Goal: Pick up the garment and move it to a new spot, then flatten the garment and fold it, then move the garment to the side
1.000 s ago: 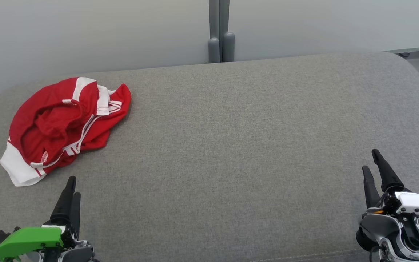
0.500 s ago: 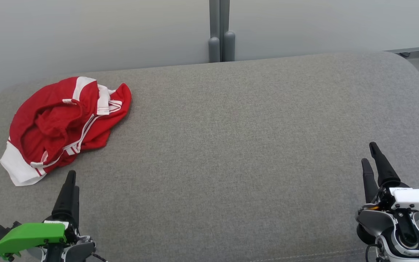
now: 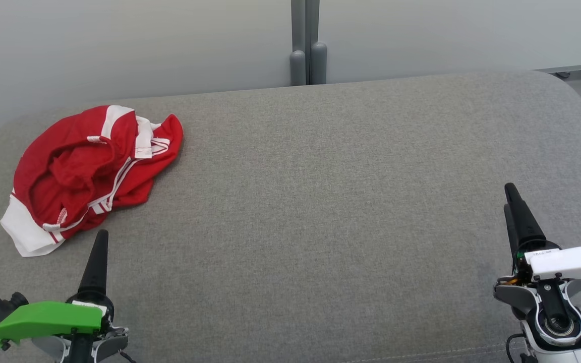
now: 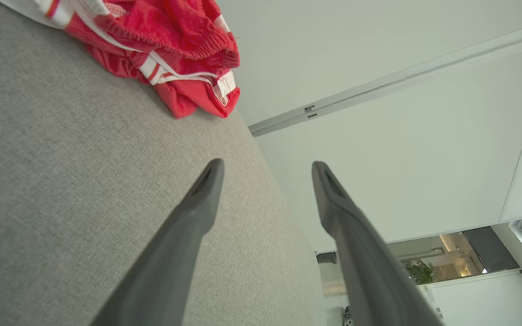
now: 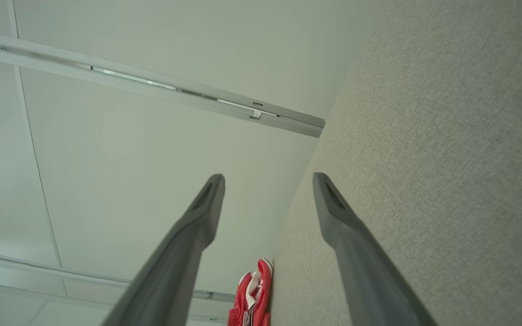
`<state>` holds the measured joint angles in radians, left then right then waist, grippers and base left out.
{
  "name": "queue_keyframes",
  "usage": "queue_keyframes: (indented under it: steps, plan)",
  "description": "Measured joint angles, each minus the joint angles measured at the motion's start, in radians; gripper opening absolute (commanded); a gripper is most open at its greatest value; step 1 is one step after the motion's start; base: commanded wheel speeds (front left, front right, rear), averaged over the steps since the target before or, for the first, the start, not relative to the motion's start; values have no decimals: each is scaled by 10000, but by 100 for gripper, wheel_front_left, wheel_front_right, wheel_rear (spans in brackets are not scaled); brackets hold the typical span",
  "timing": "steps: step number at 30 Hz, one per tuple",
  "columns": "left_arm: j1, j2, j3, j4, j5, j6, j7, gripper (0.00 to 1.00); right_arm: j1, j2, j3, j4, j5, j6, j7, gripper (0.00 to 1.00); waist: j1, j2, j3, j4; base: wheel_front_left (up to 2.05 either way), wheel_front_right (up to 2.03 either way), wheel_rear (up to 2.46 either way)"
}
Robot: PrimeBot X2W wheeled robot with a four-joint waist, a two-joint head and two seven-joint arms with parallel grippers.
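Head view: red garment [image 3: 89, 171] lies crumpled at the far left of the grey fabric-covered desk [image 3: 321, 201]; it is held by neither claw.
The garment is noted as a bunched heap, red with white bands and stripes, its white hem turned toward the near-left edge. The left claw [image 3: 101, 239] is seen near the garment's near side, apart from it, fingers pointed toward it. In the left wrist view its fingers are parted by a clear gap and are empty. The right claw [image 3: 509, 194] is recorded well apart from the garment, over the desk's right side. In the right wrist view it is likewise spread and empty. Pale wall panels [image 3: 119, 45] are seen behind the desk.
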<state>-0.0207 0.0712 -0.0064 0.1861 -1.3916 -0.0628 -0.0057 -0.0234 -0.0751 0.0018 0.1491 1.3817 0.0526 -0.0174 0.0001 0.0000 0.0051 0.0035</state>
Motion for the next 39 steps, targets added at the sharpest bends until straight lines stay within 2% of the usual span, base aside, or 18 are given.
queue_keyframes:
  steps: [14,23,31,39]
  plan:
    - [-127,192,-274,-31,2261,-84,-497,100,-136,-324,291,-153,-2506,174,-472,100,0,0,44,23,0,0,0]
    - [-220,311,-489,-167,3781,-77,-838,100,-289,-497,610,-284,-4257,174,-731,100,0,0,92,36,0,0,0]
    - [-222,337,-713,-245,5311,-59,-1120,100,-290,-510,907,-305,-5731,174,-1060,100,0,0,131,75,0,0,0]
    - [-239,320,-886,-328,6397,-58,-1436,100,-291,-504,1066,-313,-6828,203,-1333,100,0,0,132,102,0,0,0]
